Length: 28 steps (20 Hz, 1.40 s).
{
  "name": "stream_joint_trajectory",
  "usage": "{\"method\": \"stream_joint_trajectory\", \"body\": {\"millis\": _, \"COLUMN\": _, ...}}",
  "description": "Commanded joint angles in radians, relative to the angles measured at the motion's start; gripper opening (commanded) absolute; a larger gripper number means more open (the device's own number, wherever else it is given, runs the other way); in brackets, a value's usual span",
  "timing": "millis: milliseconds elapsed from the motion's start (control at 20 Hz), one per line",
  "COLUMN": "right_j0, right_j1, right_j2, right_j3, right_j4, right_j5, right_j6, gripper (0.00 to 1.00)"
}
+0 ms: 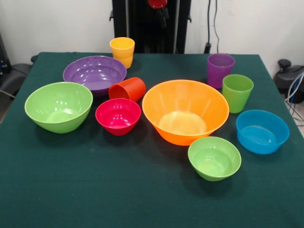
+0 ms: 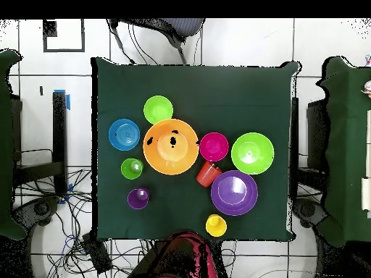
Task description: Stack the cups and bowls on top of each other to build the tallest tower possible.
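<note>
The small light green bowl (image 1: pixel 214 158) (image 2: pixel 158 109) sits closest to the camera in the front view, right side up on the dark green table (image 1: pixel 95 190) (image 2: pixel 239 87). Just behind it is the biggest bowl, the orange bowl (image 1: pixel 185 110) (image 2: pixel 171 146), in the middle of the table. The blue bowl (image 1: pixel 262 131) (image 2: pixel 124 134) is near them, on the right in the front view. The small magenta-red bowl (image 1: pixel 118 116) (image 2: pixel 214 146) sits on the other side of the orange one. Next to that is the big light green bowl (image 1: pixel 59 106) (image 2: pixel 252 153), and behind them is the big purple bowl (image 1: pixel 94 73) (image 2: pixel 234 192). All six bowls stand open side up and none is inside another. An orange-red cup (image 1: pixel 127 89) (image 2: pixel 207 174) lies on its side, touching the purple bowl and close to the magenta-red one. A yellow cup (image 1: pixel 122 51) (image 2: pixel 216 225) stands at the back of the table near the purple bowl. A purple cup (image 1: pixel 220 69) (image 2: pixel 138 198) and a green cup (image 1: pixel 237 92) (image 2: pixel 131 169) stand up close together beside the orange bowl. The gripper (image 1: pixel 160 7) is high up at the top edge of the front view, far from all the bowls and holding nothing. I cannot tell if it is open or closed.
</note>
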Motion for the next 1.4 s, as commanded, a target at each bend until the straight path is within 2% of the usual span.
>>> {"method": "stream_joint_trajectory", "body": {"millis": 50, "right_j0": -0.030, "right_j1": 0.024, "right_j2": 0.043, "right_j3": -0.105, "right_j4": 0.052, "right_j5": 0.035, "right_j6": 0.212, "gripper": 1.00}}
{"method": "stream_joint_trajectory", "body": {"millis": 150, "right_j0": -0.038, "right_j1": 0.022, "right_j2": 0.031, "right_j3": -0.114, "right_j4": 0.066, "right_j5": 0.039, "right_j6": 0.272, "gripper": 1.00}}
{"method": "stream_joint_trajectory", "body": {"millis": 200, "right_j0": -0.064, "right_j1": 0.021, "right_j2": 0.032, "right_j3": -0.120, "right_j4": 0.107, "right_j5": 0.056, "right_j6": 0.297, "gripper": 1.00}}
{"method": "stream_joint_trajectory", "body": {"millis": 250, "right_j0": -0.067, "right_j1": 0.028, "right_j2": 0.035, "right_j3": -0.125, "right_j4": 0.117, "right_j5": 0.065, "right_j6": 0.305, "gripper": 1.00}}
{"method": "stream_joint_trajectory", "body": {"millis": 350, "right_j0": -0.035, "right_j1": 0.066, "right_j2": 0.045, "right_j3": -0.154, "right_j4": 0.100, "right_j5": 0.094, "right_j6": 0.330, "gripper": 1.00}}
{"method": "stream_joint_trajectory", "body": {"millis": 500, "right_j0": -0.046, "right_j1": 0.067, "right_j2": 0.073, "right_j3": -0.188, "right_j4": 0.146, "right_j5": 0.127, "right_j6": 0.375, "gripper": 1.00}}
{"method": "stream_joint_trajectory", "body": {"millis": 600, "right_j0": 0.004, "right_j1": 0.097, "right_j2": 0.054, "right_j3": -0.217, "right_j4": 0.090, "right_j5": 0.130, "right_j6": 0.489, "gripper": 1.00}}
{"method": "stream_joint_trajectory", "body": {"millis": 800, "right_j0": 0.058, "right_j1": 0.123, "right_j2": 0.018, "right_j3": -0.258, "right_j4": 0.050, "right_j5": 0.107, "right_j6": 0.583, "gripper": 1.00}}
{"method": "stream_joint_trajectory", "body": {"millis": 1200, "right_j0": 0.052, "right_j1": 0.127, "right_j2": -0.003, "right_j3": -0.290, "right_j4": 0.078, "right_j5": 0.082, "right_j6": 0.566, "gripper": 1.00}}
{"method": "stream_joint_trajectory", "body": {"millis": 1400, "right_j0": -0.007, "right_j1": 0.115, "right_j2": 0.017, "right_j3": -0.275, "right_j4": 0.165, "right_j5": 0.110, "right_j6": 0.437, "gripper": 1.00}}
